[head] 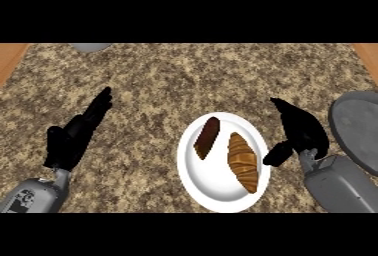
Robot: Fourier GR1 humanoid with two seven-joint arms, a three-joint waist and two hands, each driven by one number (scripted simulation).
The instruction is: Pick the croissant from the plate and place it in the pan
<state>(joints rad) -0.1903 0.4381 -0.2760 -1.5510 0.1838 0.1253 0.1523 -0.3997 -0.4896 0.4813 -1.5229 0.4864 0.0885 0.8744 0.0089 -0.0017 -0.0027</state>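
A golden-brown croissant (244, 162) lies on the right half of a white plate (221, 199) in the middle of the counter. Beside it on the plate's left half lies a dark brown bar (207, 137). The grey pan (360, 131) sits at the right edge, partly cut off. My right hand (299, 131) hovers open just right of the plate, between plate and pan, fingers curved and thumb pointing toward the croissant. My left hand (77, 132) rests open at the left, fingers up, holding nothing.
The counter (170, 80) is speckled brown stone with wooden strips at both far corners. A grey rounded object (91, 47) peeks in at the top left edge.
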